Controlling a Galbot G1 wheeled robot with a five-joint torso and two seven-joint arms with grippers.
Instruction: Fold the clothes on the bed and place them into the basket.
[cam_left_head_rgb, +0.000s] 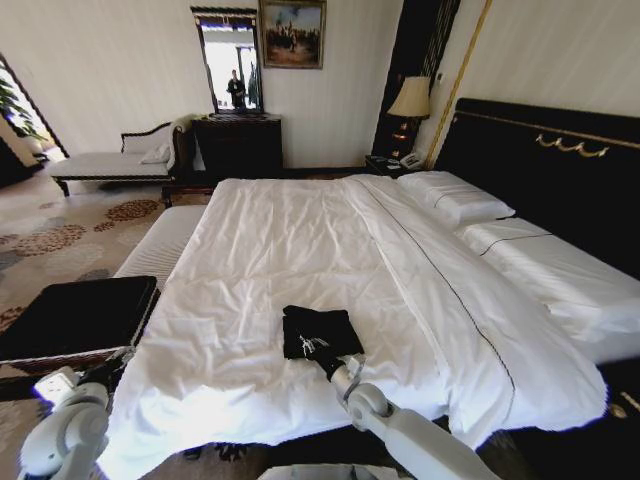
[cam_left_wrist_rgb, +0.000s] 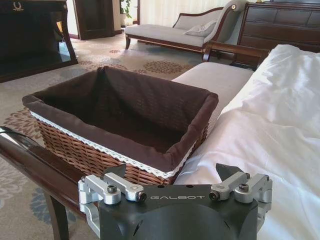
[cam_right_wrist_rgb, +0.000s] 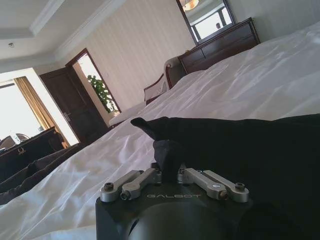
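White bedding covers the large bed (cam_left_head_rgb: 300, 260), which fills the hotel-style room up to a tall black headboard (cam_left_head_rgb: 560, 160) with gold trim on the right. On the near part of the sheet lies the black T-shirt (cam_left_head_rgb: 318, 331), folded into a compact square with a little white print showing, too small to read. The right gripper (cam_left_head_rgb: 322, 362) sits at the shirt's near edge, and the right wrist view shows its fingers clenched on a pinch of black cloth. The left gripper (cam_left_wrist_rgb: 175, 192) hangs released at the near left, beside the mattress edge, facing the basket (cam_left_wrist_rgb: 120, 155), a wicker container with a dark brown liner and a white lace trim, standing just left of the bed.

The step in hand looks like letting go of the folded shirt on the bed. Doing it well likely means opening the fingers clear of the cloth before moving away, since a grip on one edge could let the fold fall open.

"GALBOT" is printed in white on both gripper bodies.
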